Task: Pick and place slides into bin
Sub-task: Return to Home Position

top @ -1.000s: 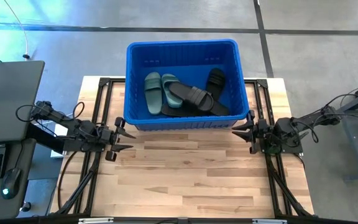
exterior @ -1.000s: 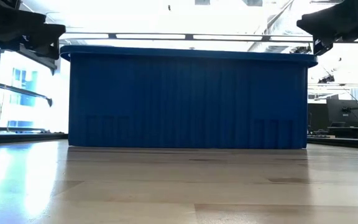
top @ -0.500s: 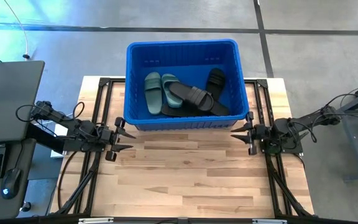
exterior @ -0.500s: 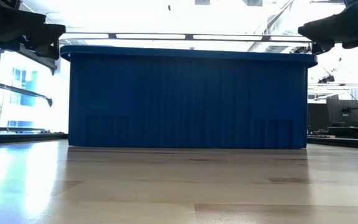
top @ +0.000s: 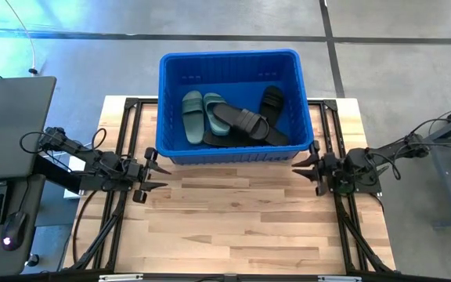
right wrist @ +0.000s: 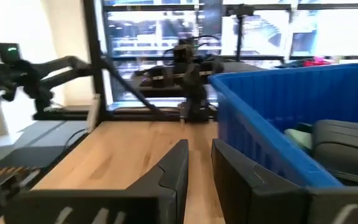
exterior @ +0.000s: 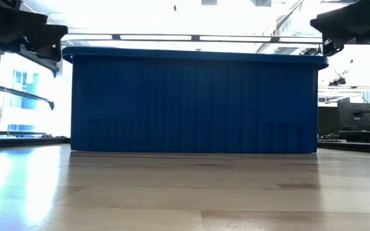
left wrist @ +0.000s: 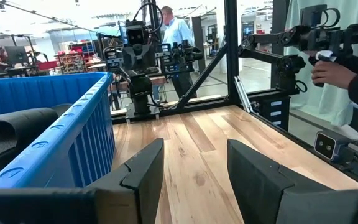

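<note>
The blue bin stands on the table's far middle, and its slotted near wall fills the low view. Inside lie two sage green slides side by side and several black slides, overlapping, one against the right wall. A black slide shows in the left wrist view and another in the right wrist view. My left gripper is open and empty by the bin's near left corner. My right gripper is open and empty by the near right corner.
Bare wooden tabletop stretches from the bin to the near edge. Black frame rails run along both table sides. A laptop and mouse sit off the left. A person's hand holds a device beyond the table.
My right gripper has shifted slightly beside the bin's near right corner, still empty. The slides and bin have kept still.
</note>
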### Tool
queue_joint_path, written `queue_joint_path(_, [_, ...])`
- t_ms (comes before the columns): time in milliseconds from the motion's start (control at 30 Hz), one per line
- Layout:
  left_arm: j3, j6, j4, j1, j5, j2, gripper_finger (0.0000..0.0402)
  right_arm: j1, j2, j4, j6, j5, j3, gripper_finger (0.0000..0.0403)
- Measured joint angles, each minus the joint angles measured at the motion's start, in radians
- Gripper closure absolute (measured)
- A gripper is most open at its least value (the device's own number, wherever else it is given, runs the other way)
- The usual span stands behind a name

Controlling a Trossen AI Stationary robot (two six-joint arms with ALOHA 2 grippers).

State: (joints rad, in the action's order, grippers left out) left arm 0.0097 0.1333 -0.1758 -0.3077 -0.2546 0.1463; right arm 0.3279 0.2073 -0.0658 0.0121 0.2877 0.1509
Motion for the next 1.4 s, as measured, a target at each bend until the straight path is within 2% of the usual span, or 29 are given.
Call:
queue_joint_path(100, [0.000,0.000,0.000,0.000,0.000,0.000,0.0240,0.002,0.000,-0.029,0.020,-0.072,-0.011,0.0339])
queue_joint_path(233, [0.000,0.000,0.000,0.000,0.000,0.000,0.0240,0.000,-0.016,-0.207,0.032,-0.119,-0.141,0.0340])
queue_joint_path(367, [0.000,0.000,0.005,0.000,-0.001,0.000,0.0240,0.000,-0.023,-0.147,0.022,-0.123,-0.106,0.0338])
queue_joint_path(500, [0.001,0.000,0.018,0.000,-0.001,0.000,0.0240,0.000,-0.037,-0.180,-0.008,-0.123,-0.074,0.0340])
queue_joint_path(567, [0.001,0.000,0.023,0.000,-0.002,0.000,0.0240,0.000,-0.040,-0.165,-0.021,-0.121,-0.086,0.0341])
queue_joint_path(700, [0.001,0.000,0.022,0.000,-0.002,0.000,0.0240,0.000,-0.040,-0.172,0.058,-0.119,-0.118,0.0340])
queue_joint_path(967, [0.001,0.000,0.022,0.000,-0.002,0.000,0.0240,0.000,-0.041,-0.208,0.025,-0.119,-0.141,0.0339])
queue_joint_path(1133, [0.001,0.000,0.022,0.000,-0.001,0.000,0.0240,0.000,-0.045,-0.132,-0.008,-0.119,-0.141,0.0341])
queue_joint_path(1267, [0.001,0.000,0.022,0.000,-0.001,0.000,0.0240,0.000,-0.045,-0.110,0.064,-0.120,-0.141,0.0339])
queue_joint_path(1400, [0.001,0.000,0.022,0.000,-0.001,0.000,0.0240,0.000,-0.045,-0.104,0.051,-0.120,-0.141,0.0339])
